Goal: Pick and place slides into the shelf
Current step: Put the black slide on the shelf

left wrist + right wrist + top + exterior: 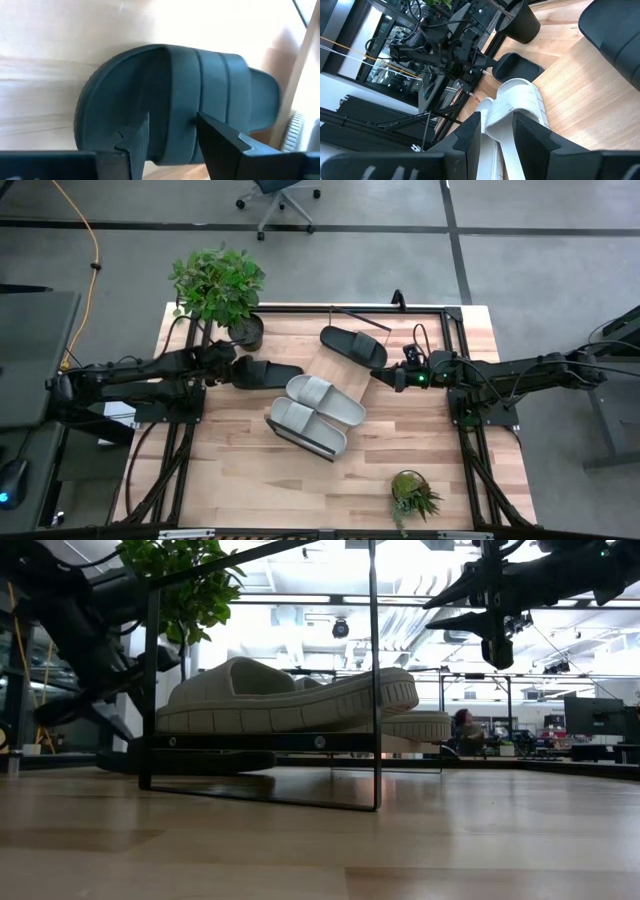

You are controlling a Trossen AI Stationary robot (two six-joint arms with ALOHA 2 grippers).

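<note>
A black slide lies flat on the tabletop just left of the shelf, sole down. My left gripper hovers partly open over the end of the slide nearest it, with nothing between its fingers. A second black slide rests on the shelf's far end. Two pale grey slides lie side by side on the plank. My right gripper hangs partly open above the shelf's right side, holding nothing.
A potted plant stands at the far left corner, close behind the left arm. A small plant sits near the front right. Thin dark wire frames rise at the shelf's ends. Bare tabletop lies at the front left.
</note>
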